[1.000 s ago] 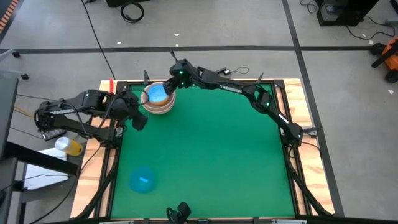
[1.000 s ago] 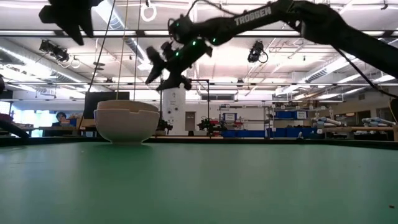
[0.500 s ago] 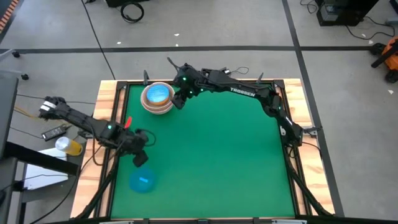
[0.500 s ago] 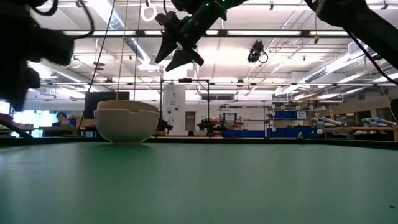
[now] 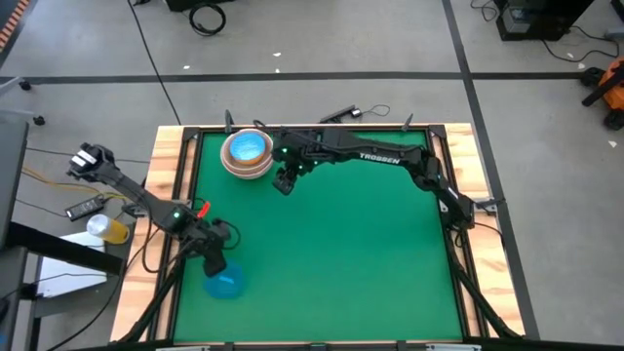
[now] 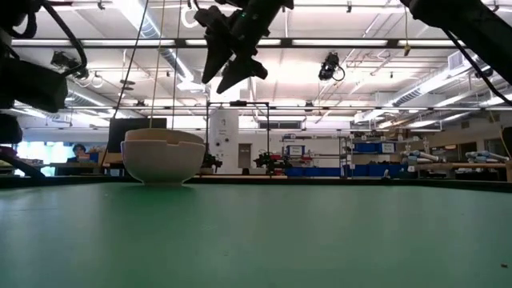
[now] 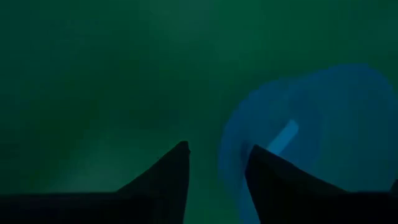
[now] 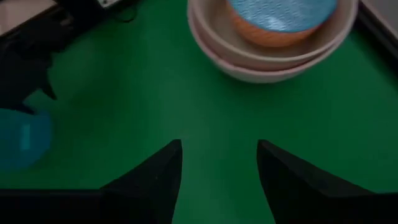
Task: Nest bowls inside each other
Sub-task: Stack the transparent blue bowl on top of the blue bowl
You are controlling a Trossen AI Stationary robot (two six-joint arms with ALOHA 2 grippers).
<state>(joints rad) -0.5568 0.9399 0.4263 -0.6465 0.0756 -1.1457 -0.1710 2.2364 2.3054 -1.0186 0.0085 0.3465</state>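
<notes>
The left pincer (image 5: 215, 261) has dropped to the lone blue bowl's (image 5: 225, 283) rim, fingers parted astride it; the right pincer (image 5: 284, 182), released, hovers beside the stacked bowls (image 5: 247, 154).

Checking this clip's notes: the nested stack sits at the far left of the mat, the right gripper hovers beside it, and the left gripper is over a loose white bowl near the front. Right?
One thing is wrong: the loose bowl under the left gripper is blue, not white, as the high view shows. The nested stack and the right gripper beside it are as stated.
</notes>
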